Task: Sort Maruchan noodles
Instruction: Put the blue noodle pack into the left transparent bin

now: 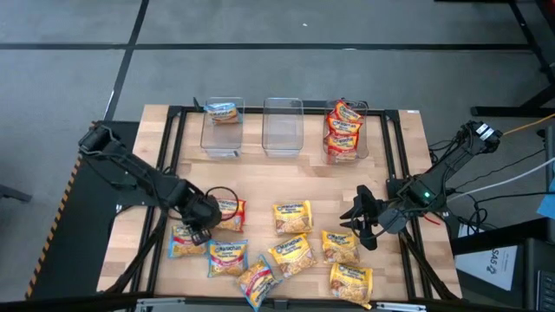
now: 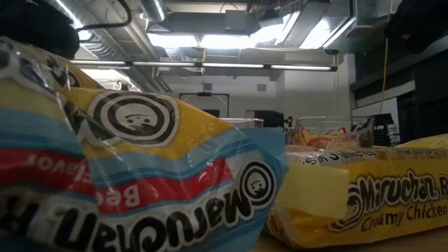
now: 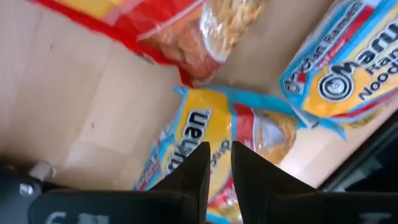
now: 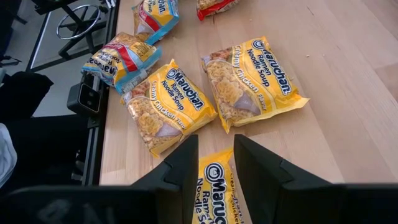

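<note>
Left gripper point(image 1: 201, 227): low over the left packets, fingers narrowly parted, holding nothing; blue packet point(image 3: 211, 134) directly beneath, red packet point(image 1: 227, 211) just right.
Right gripper point(image 1: 362, 218): fingers partly open, empty, among yellow packets point(image 1: 292, 217); one point(image 4: 214, 183) lies between its fingertips.
Far bins: left point(image 1: 221, 128) holds one blue packet, right point(image 1: 345, 130) several red.

The high camera looked straight down on the whole counter point(image 1: 408, 130). The low one sat at counter height, pressed close against packets point(image 2: 140, 182) — facing the room's ceiling lights. Each wrist camera peered past its own fingers point(image 3: 193, 168) at nearby packets — the same scatter seen from above.
</note>
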